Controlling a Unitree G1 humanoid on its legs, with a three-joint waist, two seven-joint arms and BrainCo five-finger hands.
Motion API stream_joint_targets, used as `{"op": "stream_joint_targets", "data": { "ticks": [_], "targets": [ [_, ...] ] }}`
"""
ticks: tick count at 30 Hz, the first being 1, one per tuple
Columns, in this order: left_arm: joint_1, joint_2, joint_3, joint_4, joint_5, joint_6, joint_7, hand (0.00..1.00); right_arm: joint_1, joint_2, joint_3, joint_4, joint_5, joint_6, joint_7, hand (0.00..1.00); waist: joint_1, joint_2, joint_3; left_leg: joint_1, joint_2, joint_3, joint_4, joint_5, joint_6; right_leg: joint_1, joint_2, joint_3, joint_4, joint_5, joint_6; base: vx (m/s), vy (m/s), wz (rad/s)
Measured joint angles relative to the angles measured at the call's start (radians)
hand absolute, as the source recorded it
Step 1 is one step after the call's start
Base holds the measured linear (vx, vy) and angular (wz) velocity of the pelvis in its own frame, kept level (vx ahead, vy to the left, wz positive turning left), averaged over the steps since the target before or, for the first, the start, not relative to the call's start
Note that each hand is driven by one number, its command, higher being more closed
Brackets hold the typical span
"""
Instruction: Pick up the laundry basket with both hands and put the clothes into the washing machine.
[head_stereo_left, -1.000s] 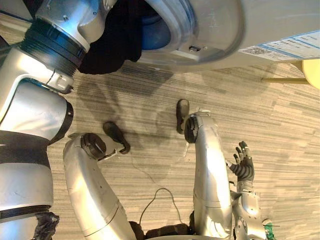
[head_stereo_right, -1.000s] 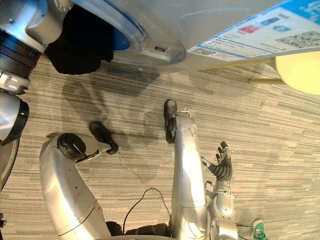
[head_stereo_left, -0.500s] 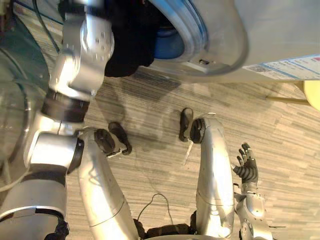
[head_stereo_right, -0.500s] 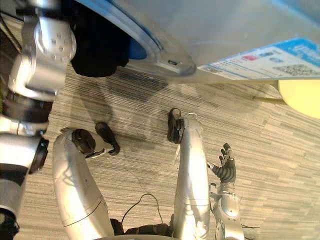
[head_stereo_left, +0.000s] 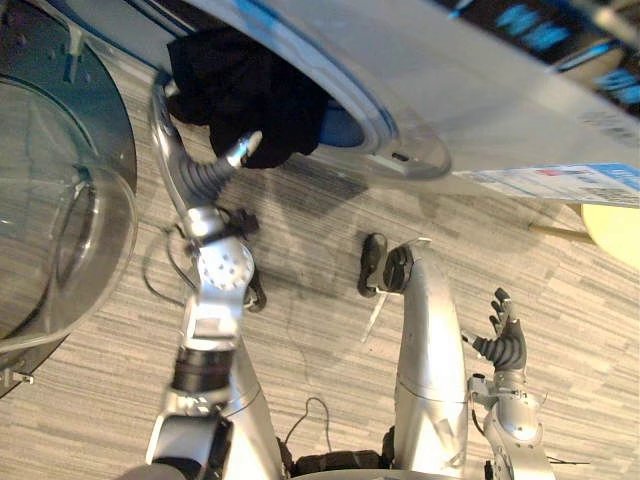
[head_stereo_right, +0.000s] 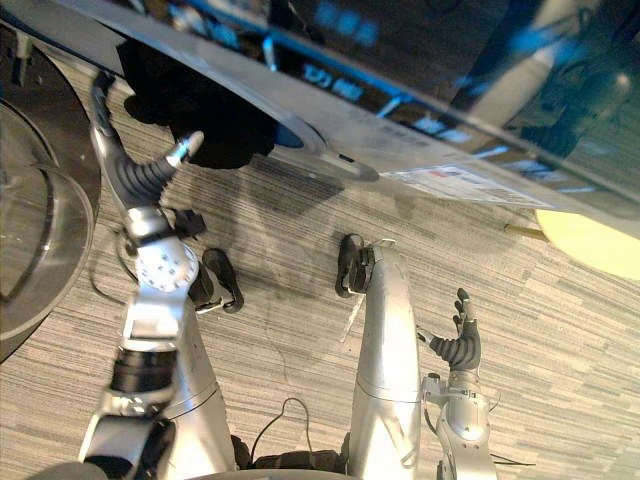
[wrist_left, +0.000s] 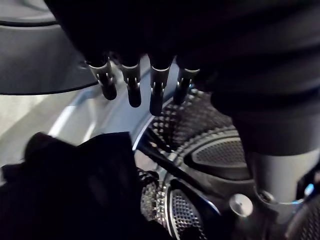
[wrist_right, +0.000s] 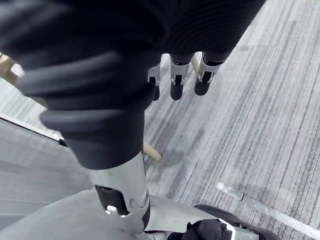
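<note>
Counting left to right: one glass door (head_stereo_left: 60, 230), open. One left hand (head_stereo_left: 195, 175), fingers straight, slightly apart, holding nothing, just beside one black clothes bundle (head_stereo_left: 255, 95) hanging from the washer (head_stereo_left: 450, 90) mouth; pieces indistinguishable. Earlier the arm hid that hand. One right hand (head_stereo_left: 505, 345) low over carpet (head_stereo_left: 580, 330), fingers spread, unchanged. Yellow object (head_stereo_left: 615, 225) cut off at edge.

the washing machine (head_stereo_left: 480, 90) runs across the top, and black clothes (head_stereo_left: 255, 95) hang out of its round opening, over the rim. the left hand (head_stereo_left: 205, 180) is raised just under the clothes, its fingers (head_stereo_left: 160, 110) straight and its thumb pointing at the cloth. the glass door (head_stereo_left: 60, 230) stands open on the left side. the right hand (head_stereo_left: 505, 345) is low over the carpet floor (head_stereo_left: 570, 290), fingers spread.
</note>
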Motion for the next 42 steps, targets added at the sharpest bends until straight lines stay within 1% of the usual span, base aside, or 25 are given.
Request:
{"op": "stream_joint_targets", "data": {
  "ticks": [1, 2, 3, 4, 5, 6, 7, 8, 11, 13, 15, 17, 19, 22, 24, 25, 28, 29, 31, 32, 35, 38, 42],
  "targets": [
    [0.017, -0.028, 0.008, 0.007, -0.02, -0.007, 0.008, 0.0, -0.005, 0.0, 0.0, 0.007, -0.004, 0.002, -0.002, 0.0, 0.001, 0.0, 0.0, 0.006, 0.0, 0.0, -0.004, 0.001, -0.002, 0.008, 0.0, -0.004, -0.002, -0.002, -0.003, 0.01, -0.055, 0.06],
    [0.042, -0.07, 0.017, 0.031, -0.068, -0.018, 0.02, 0.0, -0.01, -0.001, 0.0, 0.02, -0.014, 0.009, -0.011, 0.0, 0.003, 0.001, -0.017, 0.009, 0.0, -0.003, -0.014, 0.002, -0.004, 0.012, 0.0, -0.011, -0.006, -0.006, -0.01, 0.0, -0.048, 0.09],
    [0.064, -0.095, 0.032, 0.069, -0.127, -0.019, 0.02, 0.0, -0.014, -0.001, 0.001, 0.035, -0.023, 0.016, -0.015, 0.0, 0.005, 0.001, -0.051, 0.009, 0.0, -0.004, -0.024, 0.004, -0.006, 0.01, 0.0, -0.015, -0.008, -0.011, -0.006, 0.0, -0.067, 0.08],
    [0.071, -0.109, 0.039, 0.091, -0.151, -0.02, 0.02, 0.0, -0.017, -0.001, 0.003, 0.044, -0.025, 0.019, -0.017, 0.0, 0.006, 0.0, -0.068, 0.01, 0.0, -0.004, -0.028, 0.004, -0.007, 0.01, 0.0, -0.016, -0.01, -0.013, -0.008, 0.01, -0.084, 0.04],
    [0.082, -0.127, 0.057, 0.124, -0.217, -0.024, 0.02, 0.0, -0.029, -0.001, 0.005, 0.062, -0.028, 0.033, -0.023, 0.0, 0.006, 0.002, -0.099, 0.012, 0.0, -0.005, -0.035, 0.006, -0.01, 0.01, 0.001, -0.019, -0.012, -0.015, -0.011, 0.02, -0.084, 0.03],
    [0.079, -0.134, 0.07, 0.156, -0.282, -0.037, 0.019, 0.0, -0.042, -0.002, 0.005, 0.078, -0.027, 0.036, -0.034, 0.0, 0.006, 0.008, -0.119, 0.013, 0.0, -0.005, -0.045, 0.009, -0.015, 0.01, 0.0, -0.021, -0.018, -0.016, -0.013, 0.02, -0.068, 0.04],
    [0.071, -0.136, 0.078, 0.175, -0.302, -0.045, 0.017, 0.0, -0.052, -0.004, 0.004, 0.087, -0.026, 0.035, -0.039, 0.0, 0.006, 0.011, -0.122, 0.014, 0.0, -0.006, -0.051, 0.011, -0.02, 0.012, 0.0, -0.024, -0.022, -0.016, -0.013, 0.02, -0.066, 0.05],
    [0.047, -0.134, 0.091, 0.218, -0.35, -0.062, 0.015, 0.0, -0.075, -0.009, 0.005, 0.105, -0.022, 0.036, -0.042, 0.0, 0.007, 0.011, -0.122, 0.016, 0.0, -0.006, -0.06, 0.015, -0.026, 0.014, 0.0, -0.027, -0.027, -0.016, -0.013, 0.02, -0.061, 0.04],
    [-0.04, -0.128, 0.124, 0.348, -0.438, -0.065, 0.013, 0.0, -0.126, -0.018, 0.005, 0.156, -0.013, 0.037, -0.045, 0.0, 0.007, 0.011, -0.122, 0.004, 0.0, -0.023, -0.06, 0.018, -0.031, 0.012, 0.002, -0.042, -0.027, -0.017, -0.016, 0.03, -0.051, 0.02],
    [-0.099, -0.115, 0.129, 0.43, -0.485, -0.065, 0.011, 0.0, -0.149, -0.021, 0.004, 0.184, 0.015, 0.037, -0.051, 0.0, 0.007, 0.011, -0.122, -0.01, 0.0, -0.03, -0.059, 0.022, -0.029, 0.004, 0.004, -0.047, -0.026, -0.017, -0.017, 0.05, -0.041, 0.01],
    [-0.159, -0.098, 0.129, 0.501, -0.509, -0.064, 0.011, 0.0, -0.167, -0.021, 0.004, 0.205, 0.028, 0.035, -0.059, 0.0, 0.006, 0.011, -0.122, -0.025, 0.001, -0.033, -0.053, 0.027, -0.037, -0.009, 0.009, -0.049, -0.023, -0.012, -0.026, 0.05, -0.028, -0.04],
    [-0.232, -0.076, 0.129, 0.581, -0.514, -0.062, 0.004, 0.0, -0.183, -0.019, 0.004, 0.232, 0.054, 0.035, -0.062, 0.0, 0.005, 0.011, -0.122, -0.046, 0.001, -0.043, -0.038, 0.027, -0.037, -0.022, 0.01, -0.05, -0.012, -0.012, -0.026, 0.06, -0.022, -0.02],
    [-0.326, -0.043, 0.13, 0.681, -0.532, -0.06, -0.014, 0.0, -0.21, -0.019, 0.004, 0.271, 0.072, 0.035, -0.064, 0.0, 0.003, 0.009, -0.122, -0.07, 0.001, -0.054, -0.022, 0.027, -0.037, -0.038, 0.012, -0.053, -0.001, -0.012, -0.026, 0.04, -0.021, 0.01],
    [-0.4, -0.018, 0.129, 0.755, -0.549, -0.056, -0.039, 0.0, -0.232, -0.019, 0.004, 0.303, 0.097, 0.035, -0.065, 0.0, 0.002, 0.008, -0.121, -0.096, 0.001, -0.056, -0.008, 0.025, -0.034, -0.063, 0.012, -0.05, 0.011, -0.013, -0.025, 0.01, -0.021, -0.02],
    [-0.458, 0.012, 0.128, 0.813, -0.554, -0.054, -0.07, 0.0, -0.261, -0.012, 0.005, 0.342, 0.106, 0.035, -0.066, 0.0, -0.003, 0.006, -0.12, -0.129, 0.002, -0.062, 0.002, 0.023, -0.03, -0.091, 0.015, -0.051, 0.015, -0.012, -0.024, 0.0, -0.021, -0.09],
    [-0.484, 0.026, 0.128, 0.833, -0.56, -0.052, -0.081, 1.0, -0.276, -0.005, 0.005, 0.363, 0.108, 0.035, -0.066, 0.0, -0.007, 0.002, -0.118, -0.145, 0.003, -0.067, 0.012, 0.023, -0.029, -0.106, 0.018, -0.052, 0.02, -0.011, -0.025, 0.01, -0.028, -0.1],
    [-0.545, 0.056, 0.12, 0.846, -0.604, -0.059, -0.118, 1.0, -0.287, 0.012, 0.006, 0.374, 0.129, 0.035, -0.078, 0.0, -0.009, -0.019, -0.104, -0.174, 0.015, -0.074, 0.027, 0.023, -0.03, -0.131, 0.026, -0.053, 0.03, -0.011, -0.026, 0.02, -0.036, -0.08],
    [-0.573, 0.073, 0.121, 0.851, -0.633, -0.062, -0.111, 1.0, -0.288, 0.017, 0.006, 0.375, 0.133, 0.036, -0.08, 0.0, -0.009, -0.028, -0.099, -0.183, 0.016, -0.078, 0.029, 0.023, -0.03, -0.138, 0.026, -0.055, 0.031, -0.009, -0.027, 0.04, -0.043, -0.05],
    [-0.575, 0.081, 0.119, 0.851, -0.652, -0.077, -0.113, 1.0, -0.287, 0.015, 0.005, 0.378, 0.135, 0.035, -0.081, 0.0, -0.006, -0.031, -0.097, -0.193, 0.016, -0.087, 0.033, 0.024, -0.031, -0.139, 0.025, -0.063, 0.031, -0.009, -0.027, 0.04, -0.029, 0.01],
    [-0.576, 0.095, 0.113, 0.851, -0.659, -0.084, -0.117, 1.0, -0.29, 0.015, 0.005, 0.378, 0.135, 0.034, -0.081, 0.0, -0.007, -0.038, -0.089, -0.194, 0.016, -0.087, 0.033, 0.023, -0.031, -0.139, 0.025, -0.062, 0.031, -0.01, -0.027, 0.04, -0.029, 0.0],
    [-0.576, 0.127, 0.072, 0.847, -0.667, -0.108, -0.121, 1.0, -0.295, 0.018, 0.005, 0.378, 0.136, 0.032, -0.081, 0.0, -0.005, -0.047, -0.076, -0.197, 0.016, -0.089, 0.037, 0.024, -0.031, -0.14, 0.025, -0.063, 0.032, -0.009, -0.027, 0.03, -0.016, -0.01],
    [-0.586, 0.134, 0.067, 0.828, -0.676, -0.128, -0.139, 1.0, -0.3, 0.02, 0.008, 0.375, 0.134, 0.029, -0.077, 0.0, -0.009, -0.056, -0.064, -0.199, 0.015, -0.091, 0.044, 0.024, -0.033, -0.14, 0.024, -0.063, 0.034, -0.009, -0.027, 0.04, -0.023, -0.01],
    [-0.577, 0.128, 0.062, 0.774, -0.682, -0.125, -0.128, 1.0, -0.304, 0.021, 0.009, 0.369, 0.134, 0.029, -0.077, 0.0, -0.012, -0.059, -0.056, -0.2, 0.008, -0.092, 0.048, 0.025, -0.035, -0.14, 0.015, -0.063, 0.044, -0.009, -0.026, 0.04, -0.029, 0.05]
  ]
}}
